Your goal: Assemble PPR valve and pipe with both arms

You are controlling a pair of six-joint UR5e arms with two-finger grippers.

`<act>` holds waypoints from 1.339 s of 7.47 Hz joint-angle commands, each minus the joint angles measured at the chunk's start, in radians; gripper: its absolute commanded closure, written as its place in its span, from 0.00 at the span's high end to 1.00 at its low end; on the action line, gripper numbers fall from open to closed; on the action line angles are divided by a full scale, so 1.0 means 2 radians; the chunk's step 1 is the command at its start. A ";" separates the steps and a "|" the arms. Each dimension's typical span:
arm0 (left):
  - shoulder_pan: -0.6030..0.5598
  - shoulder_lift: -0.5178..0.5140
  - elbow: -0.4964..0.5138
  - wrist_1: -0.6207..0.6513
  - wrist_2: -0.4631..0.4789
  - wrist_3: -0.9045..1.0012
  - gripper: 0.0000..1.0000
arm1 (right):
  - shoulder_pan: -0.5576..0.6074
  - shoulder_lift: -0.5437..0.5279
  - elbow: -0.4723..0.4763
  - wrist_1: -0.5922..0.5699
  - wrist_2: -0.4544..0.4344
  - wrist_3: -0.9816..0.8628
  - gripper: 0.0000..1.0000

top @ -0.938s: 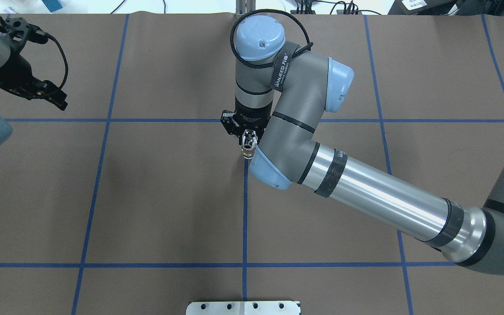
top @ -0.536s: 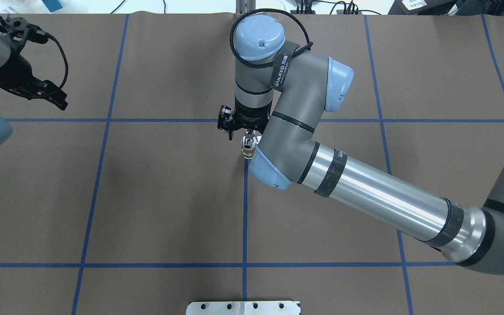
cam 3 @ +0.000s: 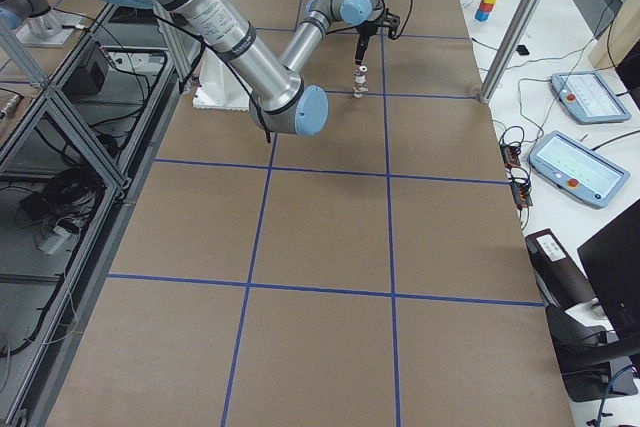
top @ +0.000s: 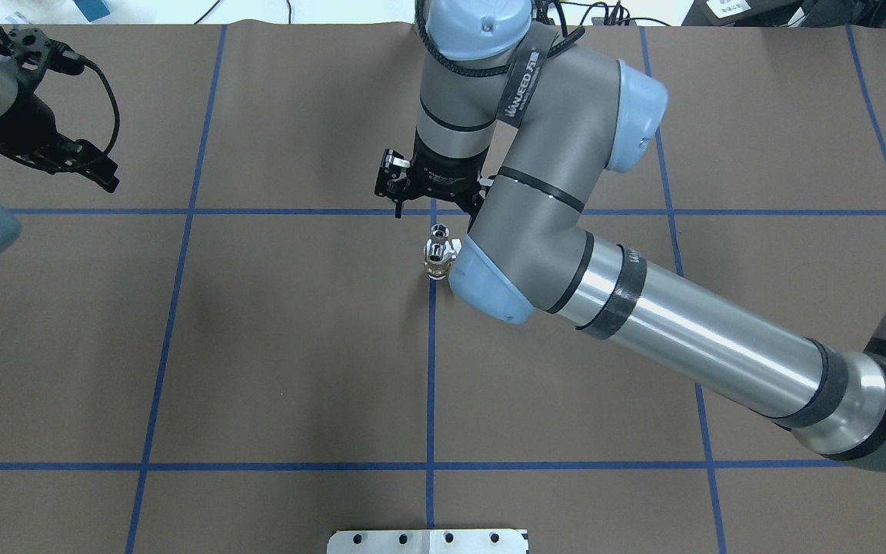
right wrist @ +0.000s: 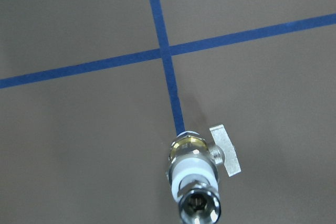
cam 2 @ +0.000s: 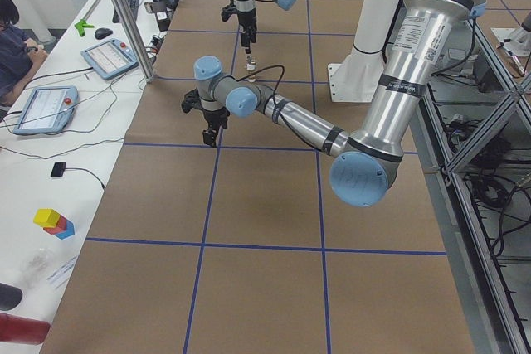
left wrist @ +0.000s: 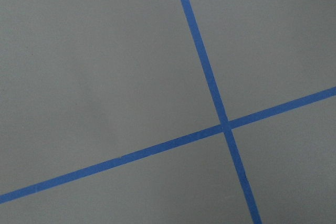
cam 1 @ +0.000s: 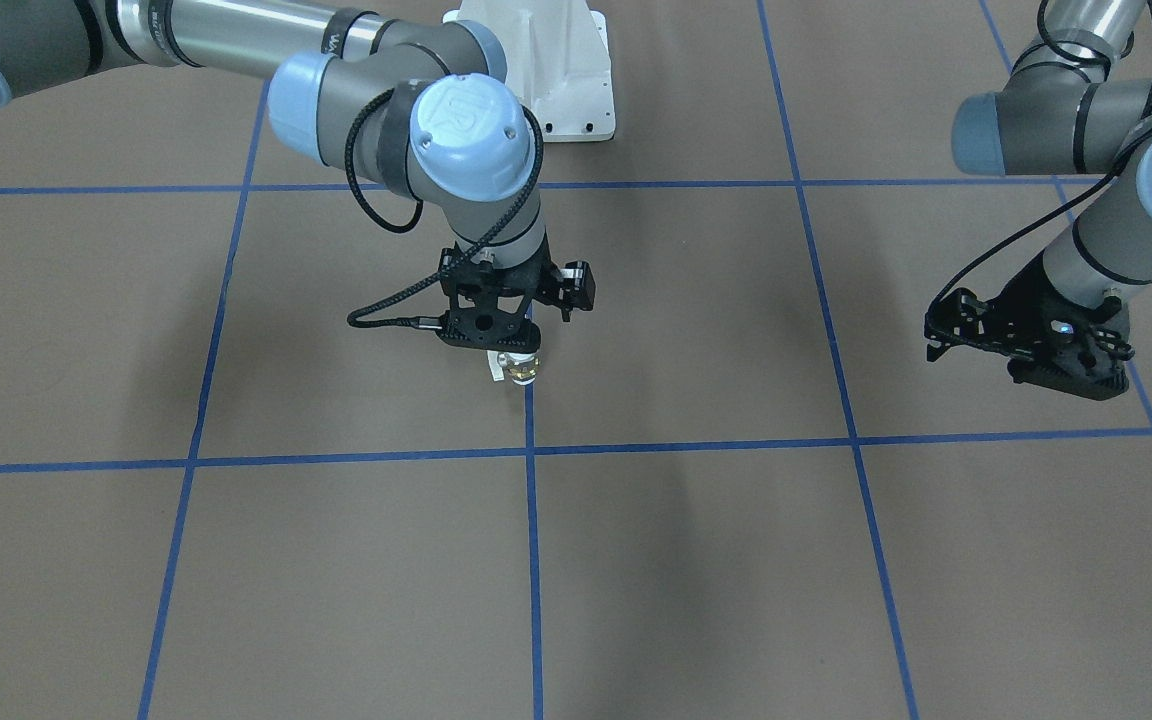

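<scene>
Table (top: 297,346) was flat, brown-covered, gridded with blue tape lines (top: 430,369). PPR valve (right wrist: 192,170) stood upright directly on the table, base on a tape line just beside a crossing, side handle (right wrist: 226,153) sticking out sideways. Pipe (right wrist: 199,208) sat on top of the valve, off the table. White bolted pedestal (cam 1: 551,70) stood at the robot-side edge.

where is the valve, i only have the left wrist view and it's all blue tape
Observer: The PPR valve stands upright on a blue tape line mid-table.
Operator: pipe on it yet
Observer: Yes, the pipe sits on top of its white collar.
Operator: right gripper on it
Observer: No, the right gripper hangs above the pipe with a gap between them.
</scene>
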 commanded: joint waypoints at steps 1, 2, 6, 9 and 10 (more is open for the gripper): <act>-0.021 0.019 -0.017 0.000 0.000 0.000 1.00 | 0.048 -0.054 0.116 -0.089 -0.004 -0.027 0.99; -0.051 0.020 -0.015 0.001 0.000 0.016 1.00 | 0.085 -0.111 0.158 -0.110 -0.004 -0.087 0.99; -0.192 0.050 0.051 0.024 -0.088 0.183 1.00 | 0.288 -0.299 0.145 -0.115 0.026 -0.568 0.99; -0.240 0.092 0.068 0.022 -0.087 0.290 1.00 | 0.410 -0.360 0.030 -0.089 0.070 -0.755 0.99; -0.243 0.102 0.068 0.022 -0.090 0.291 1.00 | 0.428 -0.378 0.018 -0.066 0.076 -0.760 0.99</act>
